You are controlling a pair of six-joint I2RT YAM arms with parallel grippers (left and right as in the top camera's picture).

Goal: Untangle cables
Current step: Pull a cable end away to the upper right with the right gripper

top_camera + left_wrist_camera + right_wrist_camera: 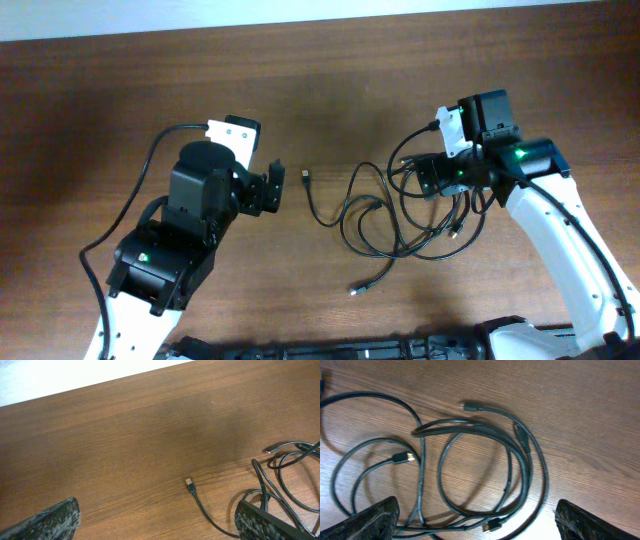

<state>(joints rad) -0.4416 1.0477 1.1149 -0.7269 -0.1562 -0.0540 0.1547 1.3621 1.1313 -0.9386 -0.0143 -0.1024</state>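
Black thin cords with small silver-tipped plugs lie in loose overlapping loops on the brown wood-grain table, right of centre. Right gripper sits directly over the loops, fingers spread wide, holding nothing. Left gripper is also spread wide and empty, well apart from the main bundle.

Key relation: 1 free tail ending in a silver plug trails out of the bundle toward the left arm and lies near, just ahead of, its fingers. The plug's long axis slants across the left wrist view, and its cord curves back to the loops. Left arm is nearer the tail, right arm nearer the loops.

Likely next move: left takes the tail, right holds a loop, then they pull apart. Right wrist view shows at least 4 more plugs. Crossings are too dense to trace.
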